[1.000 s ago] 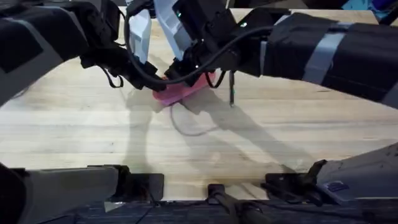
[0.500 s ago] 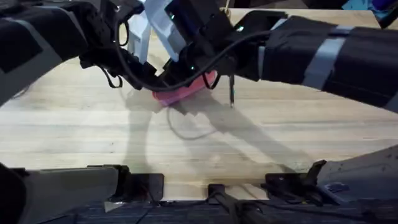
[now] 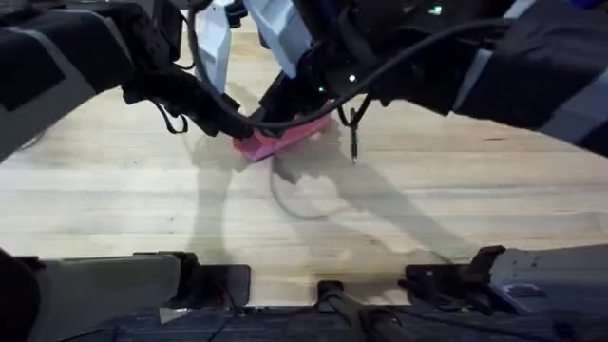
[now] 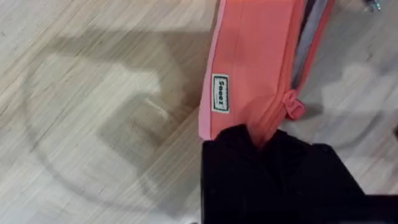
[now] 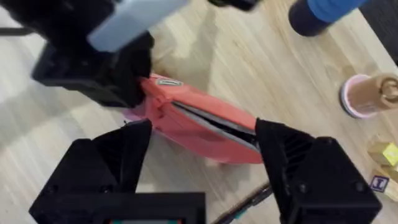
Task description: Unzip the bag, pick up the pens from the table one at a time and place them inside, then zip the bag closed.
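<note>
Bag (image 4: 255, 68) end pinched in left hand (image 4: 264, 134); right hand (image 5: 202, 146) spread, empty. Pen (image 3: 354, 138) at 3 o'clock. Anchor firmly, widen zip.

A robotics lab bench is suggested: a pale butcher-block table (image 3: 142, 204) is seen, with two black cabled arms reaching in from its left and right sides. Beyond the right gripper (image 5: 202, 165), odd test props are scattered: a blue-capped cylinder (image 5: 320, 12), a pink-rimmed wooden spool (image 5: 367, 94), small blocks (image 5: 384, 152).
</note>
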Robot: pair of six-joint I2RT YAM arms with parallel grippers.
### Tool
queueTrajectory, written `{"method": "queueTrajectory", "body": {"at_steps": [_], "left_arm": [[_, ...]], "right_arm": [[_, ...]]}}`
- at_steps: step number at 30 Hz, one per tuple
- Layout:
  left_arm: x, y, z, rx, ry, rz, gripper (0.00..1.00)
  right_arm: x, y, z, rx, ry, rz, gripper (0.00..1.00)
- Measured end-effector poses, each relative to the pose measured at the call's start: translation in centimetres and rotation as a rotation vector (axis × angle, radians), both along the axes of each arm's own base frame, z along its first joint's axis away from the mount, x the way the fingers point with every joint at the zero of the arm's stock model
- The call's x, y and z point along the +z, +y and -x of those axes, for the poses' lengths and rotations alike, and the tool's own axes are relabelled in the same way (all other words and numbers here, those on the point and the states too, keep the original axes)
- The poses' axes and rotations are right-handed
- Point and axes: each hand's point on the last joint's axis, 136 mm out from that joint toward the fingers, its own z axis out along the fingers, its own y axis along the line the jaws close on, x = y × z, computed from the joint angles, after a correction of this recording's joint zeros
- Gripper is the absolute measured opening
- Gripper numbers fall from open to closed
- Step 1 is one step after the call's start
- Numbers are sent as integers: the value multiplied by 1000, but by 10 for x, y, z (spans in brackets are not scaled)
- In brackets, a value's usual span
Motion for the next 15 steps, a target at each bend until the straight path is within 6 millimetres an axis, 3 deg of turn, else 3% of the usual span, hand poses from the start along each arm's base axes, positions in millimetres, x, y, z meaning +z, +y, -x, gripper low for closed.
{"method": "queueTrajectory", "body": {"at_steps": [1, 2, 7, 8, 9, 11, 12, 13, 15], "left_arm": [[0, 0, 0, 1, 0, 0, 48], [0, 0, 0, 0, -1, 0, 125], [1, -1, -2, 2, -5, 8, 872], [1, -1, -1, 6, -3, 10, 960], [1, -1, -1, 6, -3, 11, 983], [1, -2, -1, 6, -3, 12, 994], [2, -3, -1, 5, -3, 19, 995], [2, -3, -1, 4, -3, 23, 995], [3, -5, -1, 1, -2, 32, 995]], "right_arm": [[0, -2, -2, -5, 1, 3, 997], [0, -4, -4, -12, 1, 1, 996], [0, -13, -13, -39, 0, -1, 997], [0, -14, -14, -42, 0, -1, 997], [0, -15, -15, -45, 0, -1, 997], [0, -18, -18, -53, -1, 0, 700], [0, -21, -20, -61, -2, 0, 265], [0, -22, -21, -65, -1, 0, 115], [0, -24, -23, -72, 0, -2, 36]]}}
